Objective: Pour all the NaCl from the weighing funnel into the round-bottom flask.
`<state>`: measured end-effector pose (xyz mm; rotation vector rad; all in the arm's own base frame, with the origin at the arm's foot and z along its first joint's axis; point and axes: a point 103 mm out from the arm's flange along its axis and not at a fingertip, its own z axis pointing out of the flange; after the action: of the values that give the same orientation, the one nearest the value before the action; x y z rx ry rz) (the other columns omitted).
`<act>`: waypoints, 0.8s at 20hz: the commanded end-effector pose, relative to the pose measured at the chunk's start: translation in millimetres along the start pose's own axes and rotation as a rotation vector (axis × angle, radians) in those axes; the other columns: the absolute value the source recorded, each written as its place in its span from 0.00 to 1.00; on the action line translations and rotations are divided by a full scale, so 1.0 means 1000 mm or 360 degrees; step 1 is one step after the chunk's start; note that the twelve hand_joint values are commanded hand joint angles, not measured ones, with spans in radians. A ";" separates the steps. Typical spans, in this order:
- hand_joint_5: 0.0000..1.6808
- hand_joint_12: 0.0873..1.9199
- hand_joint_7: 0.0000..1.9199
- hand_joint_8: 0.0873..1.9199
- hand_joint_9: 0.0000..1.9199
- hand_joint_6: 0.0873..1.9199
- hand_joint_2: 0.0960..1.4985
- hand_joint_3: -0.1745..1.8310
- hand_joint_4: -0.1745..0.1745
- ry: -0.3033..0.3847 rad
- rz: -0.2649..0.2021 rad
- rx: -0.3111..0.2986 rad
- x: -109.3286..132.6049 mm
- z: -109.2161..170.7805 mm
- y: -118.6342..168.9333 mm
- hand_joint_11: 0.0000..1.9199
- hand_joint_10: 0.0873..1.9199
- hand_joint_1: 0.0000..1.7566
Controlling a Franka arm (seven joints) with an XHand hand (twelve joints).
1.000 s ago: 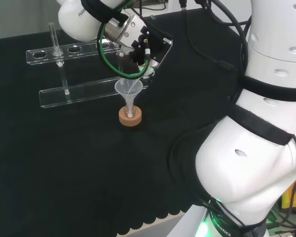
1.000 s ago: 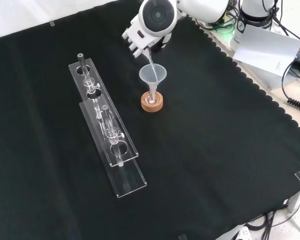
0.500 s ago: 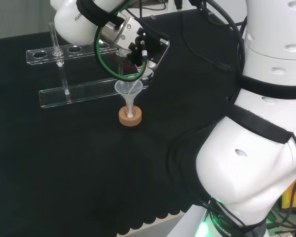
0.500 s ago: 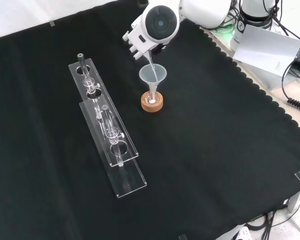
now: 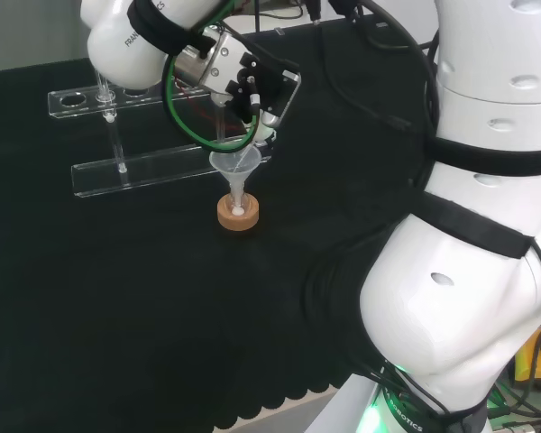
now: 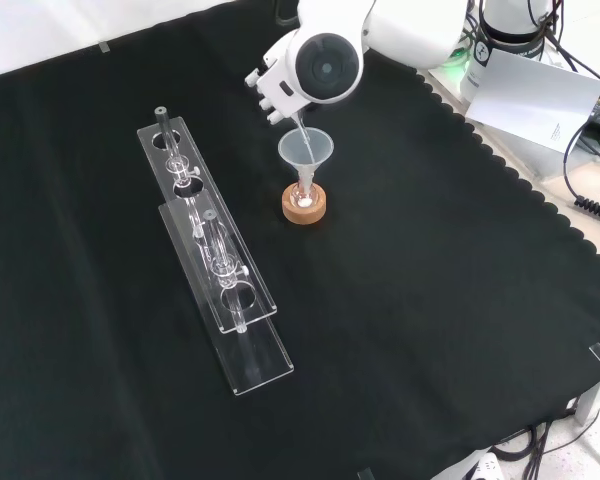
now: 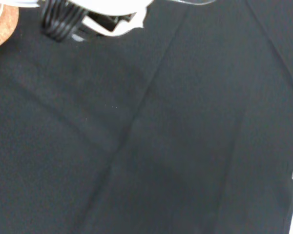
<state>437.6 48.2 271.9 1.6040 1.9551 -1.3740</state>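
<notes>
In the front view, the clear rack (image 6: 212, 262) lies at the left of the black cloth (image 6: 430, 300), a long two-tiered acrylic strip with round holes, a few thin glass pieces standing in it. To its right, well apart, a cork ring (image 6: 305, 205) sits on the cloth and carries the round-bottom flask (image 6: 303, 192), whose clear body is hard to make out; a little pale material shows at its middle. A clear conical funnel (image 6: 305, 150) stands upright in the flask's neck. Just above the funnel's mouth hangs the hand (image 6: 271, 88), its white fingers curled around the weighing funnel (image 6: 299, 125), a slim clear piece tilted steeply downward so that its tip reaches into the cone. The arm's white link with the round grey cap (image 6: 325, 67) stands right beside the hand. In the head view the same order holds: rack (image 5: 135, 162) at the left, then the funnel (image 5: 235, 166) over the cork ring (image 5: 237, 213), with the hand (image 5: 257, 86) above them. The wrist view shows an edge of the cork ring (image 7: 1, 24) near a blurred part of the hand (image 7: 97, 17).
</notes>
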 end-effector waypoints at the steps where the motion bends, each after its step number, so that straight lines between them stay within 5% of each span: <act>1: 0.66 0.49 0.47 0.35 0.58 0.48 0.44 0.44 0.75 -0.0051 0.0008 0.0015 0.002 -0.006 0.000 0.48 0.17 0.63; 16: 0.66 0.49 0.47 0.35 0.57 0.48 0.44 0.44 0.75 -0.0164 0.0013 0.0018 0.009 -0.018 -0.005 0.48 0.17 0.63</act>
<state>437.0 65.6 276.1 1.5272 1.8966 -1.4302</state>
